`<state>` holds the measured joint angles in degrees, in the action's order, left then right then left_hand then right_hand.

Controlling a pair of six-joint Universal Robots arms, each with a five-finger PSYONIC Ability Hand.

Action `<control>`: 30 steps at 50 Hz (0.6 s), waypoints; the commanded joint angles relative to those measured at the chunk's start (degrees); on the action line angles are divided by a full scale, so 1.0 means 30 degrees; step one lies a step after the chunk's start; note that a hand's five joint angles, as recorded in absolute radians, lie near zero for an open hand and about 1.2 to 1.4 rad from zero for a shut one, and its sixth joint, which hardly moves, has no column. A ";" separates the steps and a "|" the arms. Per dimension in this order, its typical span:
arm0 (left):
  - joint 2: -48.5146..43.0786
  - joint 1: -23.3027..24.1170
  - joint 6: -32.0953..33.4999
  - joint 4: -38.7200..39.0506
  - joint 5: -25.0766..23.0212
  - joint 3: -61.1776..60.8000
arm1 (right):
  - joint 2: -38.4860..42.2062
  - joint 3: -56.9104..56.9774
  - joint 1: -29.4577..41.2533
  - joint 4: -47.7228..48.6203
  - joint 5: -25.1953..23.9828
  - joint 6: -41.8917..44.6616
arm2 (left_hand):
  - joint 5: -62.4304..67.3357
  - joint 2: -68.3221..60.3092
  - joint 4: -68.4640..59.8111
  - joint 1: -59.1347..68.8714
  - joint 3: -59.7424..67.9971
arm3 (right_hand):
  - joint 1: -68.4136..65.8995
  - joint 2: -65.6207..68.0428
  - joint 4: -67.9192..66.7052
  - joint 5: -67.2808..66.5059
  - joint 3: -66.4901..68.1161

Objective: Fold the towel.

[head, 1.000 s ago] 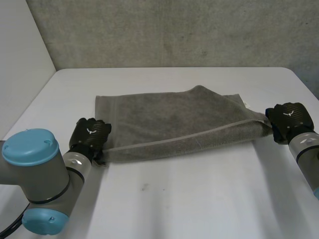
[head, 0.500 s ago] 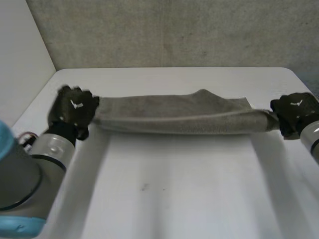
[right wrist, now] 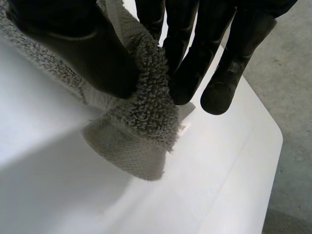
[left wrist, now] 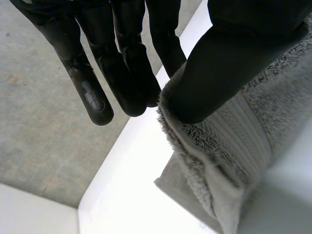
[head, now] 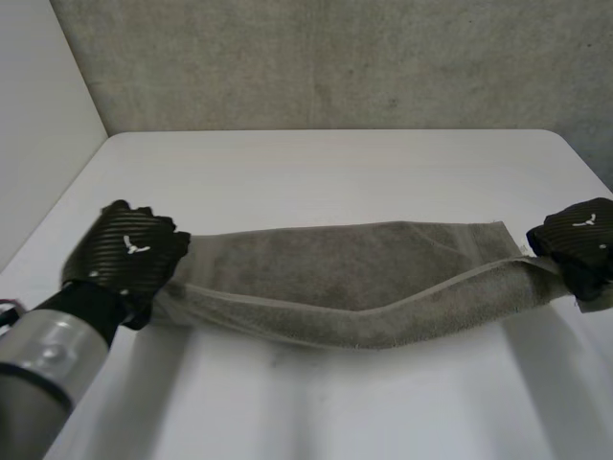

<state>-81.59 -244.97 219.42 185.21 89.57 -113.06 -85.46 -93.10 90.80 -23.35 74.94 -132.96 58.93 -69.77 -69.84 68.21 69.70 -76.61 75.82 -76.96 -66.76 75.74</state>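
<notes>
The towel point(head: 354, 287) is stretched across the middle of the counter point(head: 335, 163) between the two hands, one short end in each. The left hand point(head: 129, 254) pinches its end: in the left wrist view the thumb point(left wrist: 229, 63) presses the cloth against straight fingers point(left wrist: 122, 63). The right hand point(head: 579, 244) pinches the other end, a bunched corner caught between thumb point(right wrist: 83, 53) and fingers point(right wrist: 195, 58).

The towel's far edge runs fairly straight. Its near edge, a folded-over band, sags toward the middle and throws a shadow on the counter.

A wide bare strip of counter lies between the towel and the far edge, where the grey wall point(head: 335, 67) rises. Another bare stretch lies in front of the towel. The right hand is close to the counter's right edge, and in the right wrist view a rounded counter corner lies just beyond its fingertips. The left hand is well in from the left edge.

Half a second ago the towel was a narrow band farther back on the counter. Both hands have since come nearer, the left one most, and the towel now shows far more of its width. A second ago it was spread wide, its near edge held up by both hands.
</notes>
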 commanded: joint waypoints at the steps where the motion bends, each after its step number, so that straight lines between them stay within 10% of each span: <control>1: -0.4474 -0.0374 -0.0073 0.3507 -0.1059 0.1007 | 0.3849 0.1268 0.0260 0.2831 0.0274 -0.0328 | 0.3692 -0.3412 -0.3386 0.3929 0.3434 | -0.1130 0.1393 -0.1014 -0.1079 0.1419; 11: -1.2082 -0.0403 -0.0131 0.4709 -0.0825 0.7238 | 0.9034 0.4871 0.2047 0.7343 0.0830 -0.1617 | 0.3692 -0.3412 -0.3386 0.3929 0.3434 | -0.1130 0.1393 -0.1014 -0.1079 0.1419; 30: -1.6983 -0.0462 -0.0044 0.4767 0.0112 1.2111 | 1.4130 0.9762 0.2662 0.9218 0.1826 -0.2467 | 0.3692 -0.3412 -0.3386 0.3929 0.3434 | -0.1130 0.1393 -0.1014 -0.1079 0.1419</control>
<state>-130.98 -246.29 219.13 199.43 89.69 -77.21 -45.35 -66.02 98.64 4.62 80.37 -140.73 58.93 -69.77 -69.85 68.22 69.71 -76.61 75.82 -76.96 -66.77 76.51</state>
